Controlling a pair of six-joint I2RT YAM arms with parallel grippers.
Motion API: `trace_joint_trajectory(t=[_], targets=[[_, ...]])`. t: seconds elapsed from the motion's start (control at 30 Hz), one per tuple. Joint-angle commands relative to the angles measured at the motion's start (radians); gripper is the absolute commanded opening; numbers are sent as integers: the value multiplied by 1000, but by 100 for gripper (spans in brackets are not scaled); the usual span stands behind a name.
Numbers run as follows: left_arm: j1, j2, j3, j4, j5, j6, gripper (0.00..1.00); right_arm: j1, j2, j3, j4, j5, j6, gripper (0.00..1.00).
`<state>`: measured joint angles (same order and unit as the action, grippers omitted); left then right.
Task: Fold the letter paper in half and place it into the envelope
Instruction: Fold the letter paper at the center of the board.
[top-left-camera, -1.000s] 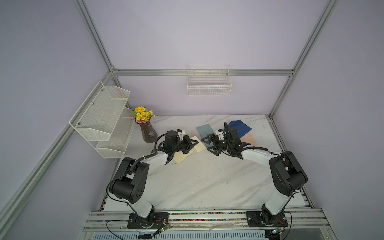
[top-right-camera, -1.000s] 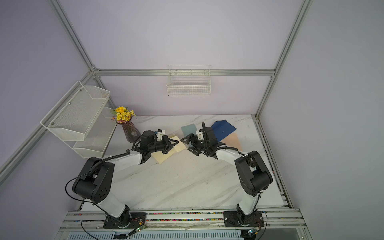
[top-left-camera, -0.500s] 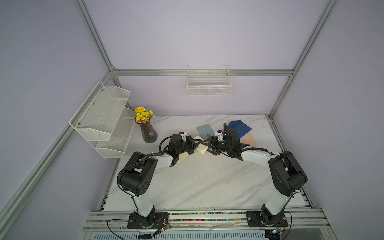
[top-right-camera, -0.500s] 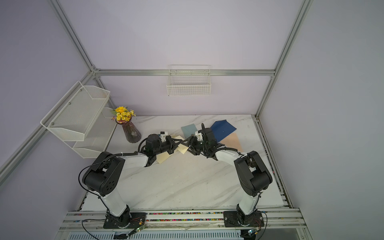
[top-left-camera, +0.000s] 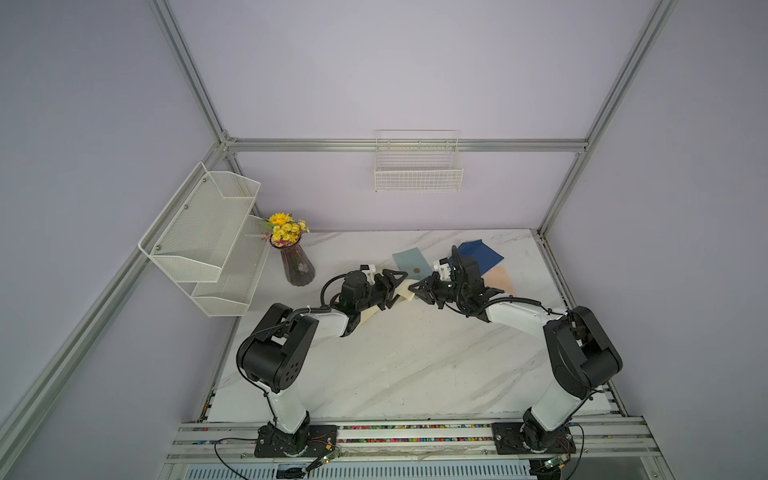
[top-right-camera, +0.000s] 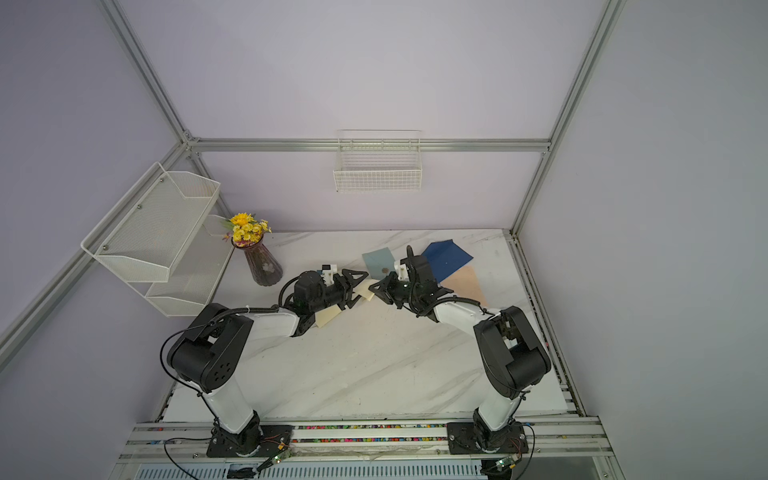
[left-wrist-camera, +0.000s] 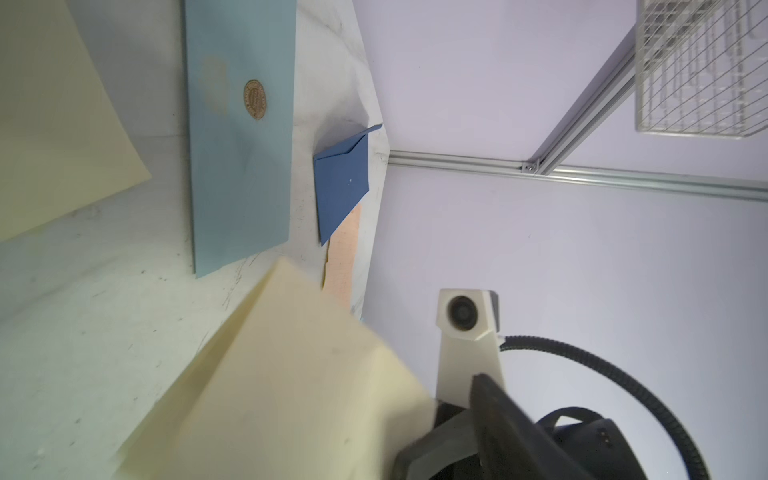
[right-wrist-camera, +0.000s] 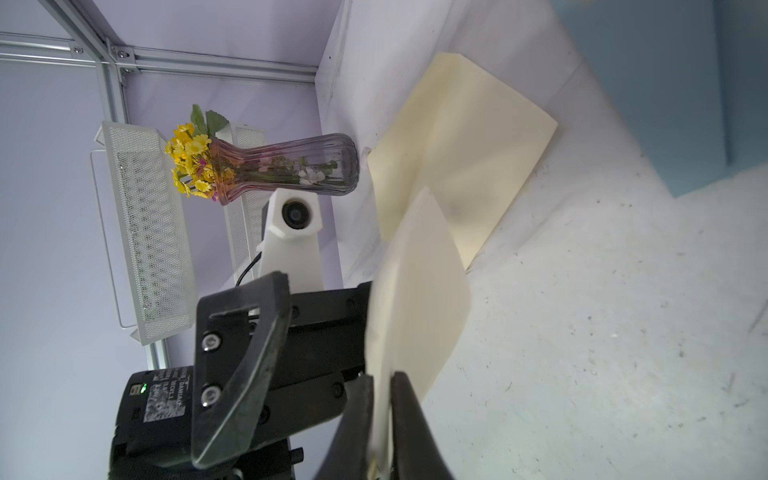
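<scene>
1. Half done at most, by the look of it: folding the letter paper is the step in hand, with nothing put in an envelope yet.
2. Letter paper: cream, over the middle of the tabletop, a bit toward the back edge. Held up in the air, already bent double.
3. Right gripper: closed tight, pinching one end of the lifted paper between both fingers.
4. Left gripper: fingers spread wide, holding nothing, just beside the lifted paper and facing the right gripper.
5. Two envelopes behind the paper. Light blue envelope with a round brown seal: flat, near the paper, toward the back edge. Dark blue envelope with its flap up: near the back right corner, touching a peach sheet. Cannot tell which one is meant for the letter.
6. Next, most likely: line up the edges of the paper, lay it down.
7. Then press along the bend to make a sharp crease. Good job for the open left gripper.
8. Careful: thin paper, easy to slip, curl or fold crooked. Slow moves, no tugging.
</scene>
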<state>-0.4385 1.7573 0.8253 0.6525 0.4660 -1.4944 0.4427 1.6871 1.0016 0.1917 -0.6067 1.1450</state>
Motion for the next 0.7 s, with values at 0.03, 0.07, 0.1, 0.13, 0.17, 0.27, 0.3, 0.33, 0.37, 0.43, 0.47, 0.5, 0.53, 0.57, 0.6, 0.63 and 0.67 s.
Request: trace_joint_trajectory(t=[0.03, 0.07, 0.1, 0.13, 0.17, 0.27, 0.3, 0.33, 0.37, 0.43, 0.47, 0.5, 0.53, 0.57, 0.6, 0.63, 0.67], targets=[[19, -99, 61, -240, 46, 212, 95, -23, -51, 6, -32, -2, -21, 6], [25, -108, 73, -296, 58, 257, 96, -25, -56, 6, -41, -8, -28, 3], [32, -115, 78, -331, 69, 291, 96, -28, -60, 6, -51, -13, -34, 0], [39, -119, 82, -349, 80, 316, 96, -30, -63, 5, -59, -19, -40, 0], [47, -120, 83, -371, 91, 345, 97, -33, -68, 0, -63, -27, -42, 0], [76, -123, 85, -396, 109, 424, 97, -37, -78, -2, -63, -65, -42, 0], [85, -120, 86, -393, 116, 450, 97, -37, -83, -2, -64, -80, -41, 0], [95, -114, 87, -380, 128, 471, 96, -38, -87, -3, -66, -95, -43, 0], [105, -103, 91, -361, 150, 498, 96, -39, -92, -5, -64, -115, -45, 0], [123, -78, 102, -339, 198, 545, 95, -38, -99, -4, -61, -158, -48, 0], [131, -63, 104, -306, 226, 558, 95, -39, -102, -4, -66, -180, -49, 0], [136, -48, 103, -264, 255, 563, 95, -39, -107, -6, -66, -197, -50, 0], [140, -33, 104, -231, 281, 560, 94, -38, -109, -7, -66, -208, -52, 0], [145, -16, 107, -183, 309, 550, 93, -39, -114, -11, -72, -217, -56, 0], [145, 1, 111, -132, 339, 536, 93, -39, -116, -14, -81, -226, -62, 0], [146, 18, 115, -86, 364, 516, 92, -39, -117, -17, -81, -232, -62, 0], [146, 39, 121, -39, 391, 494, 90, -39, -117, -19, -81, -236, -64, 0]])
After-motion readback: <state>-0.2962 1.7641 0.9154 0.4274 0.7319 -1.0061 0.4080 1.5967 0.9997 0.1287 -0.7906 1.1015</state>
